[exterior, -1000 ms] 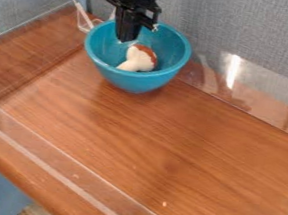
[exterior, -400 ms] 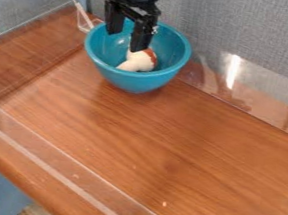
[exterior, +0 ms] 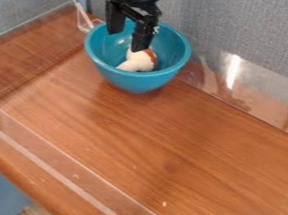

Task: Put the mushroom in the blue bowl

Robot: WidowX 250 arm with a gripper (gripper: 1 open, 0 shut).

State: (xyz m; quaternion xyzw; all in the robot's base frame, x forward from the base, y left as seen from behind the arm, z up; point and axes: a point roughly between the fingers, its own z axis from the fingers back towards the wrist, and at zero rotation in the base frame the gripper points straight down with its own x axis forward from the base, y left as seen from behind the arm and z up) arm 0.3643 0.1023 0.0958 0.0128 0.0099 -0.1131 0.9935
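Note:
The blue bowl (exterior: pixel 135 76) stands at the back of the wooden table, left of centre. Inside it lies the mushroom (exterior: pixel 139 61), on its side, cream stem and tan cap showing. My gripper (exterior: pixel 129 32) hangs straight down over the bowl's back half, just above and behind the mushroom. Its two black fingers are spread apart and nothing is between them.
A clear plastic wall (exterior: pixel 245 78) runs around the wooden tabletop (exterior: pixel 154 151). A grey fabric backdrop rises behind the bowl. The arm's black body comes down from the top edge of the view.
The gripper went from shut on the mushroom to open. The mushroom now lies loose in the bowl.

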